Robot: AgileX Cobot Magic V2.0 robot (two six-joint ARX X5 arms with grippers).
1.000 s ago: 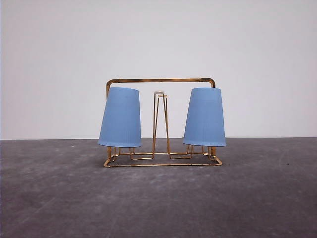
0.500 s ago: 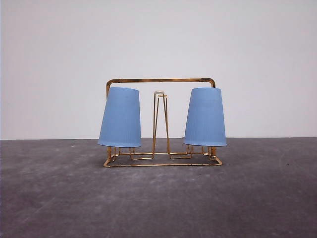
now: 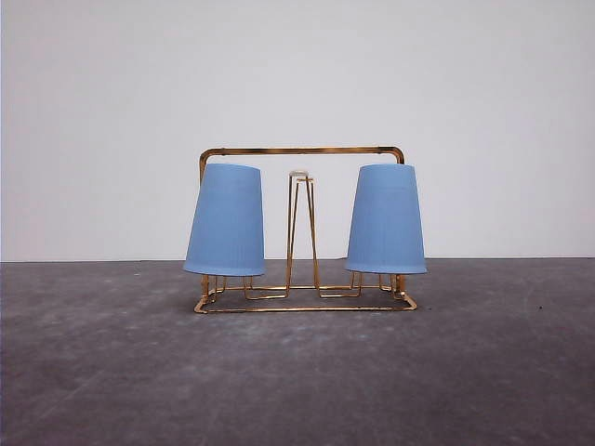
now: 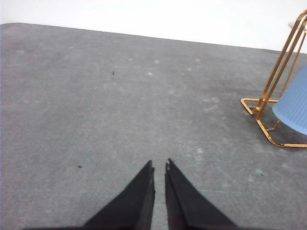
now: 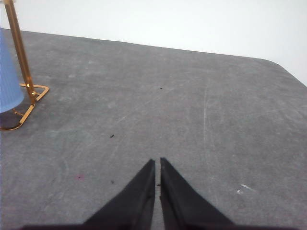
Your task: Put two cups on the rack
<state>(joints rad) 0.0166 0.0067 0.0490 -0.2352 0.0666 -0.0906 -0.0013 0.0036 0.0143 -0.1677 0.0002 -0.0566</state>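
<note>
The rack (image 3: pixel 302 228) stands on the grey table (image 3: pixel 297 372), toward the far side near the white wall (image 3: pixel 297 74), about midway between left and right. Both cups hang upside down on it, rims downward. The left cup (image 3: pixel 226 220) sits over a prong at the rack's left end and tilts slightly, its top leaning to the right. The right cup (image 3: pixel 386 219) sits over a prong at the right end and stands nearly straight. Between them a tall prong with a white cap (image 3: pixel 298 173) is bare. The rack's top bar runs just behind and above the two cup bottoms.

The left gripper (image 4: pixel 159 167) hovers over bare table, its two black fingers drawn together with only a thin slit between them, holding nothing. From its wrist camera, the rack's left corner (image 4: pixel 261 108) and the edge of the left cup (image 4: pixel 293 109) are visible, well apart from the fingertips.

The right gripper (image 5: pixel 157 163) is likewise closed on nothing above bare table, fingertips almost touching. Its wrist camera catches the rack's right corner (image 5: pixel 29 93) and a sliver of the right cup (image 5: pixel 8 79), well apart from it.
</note>
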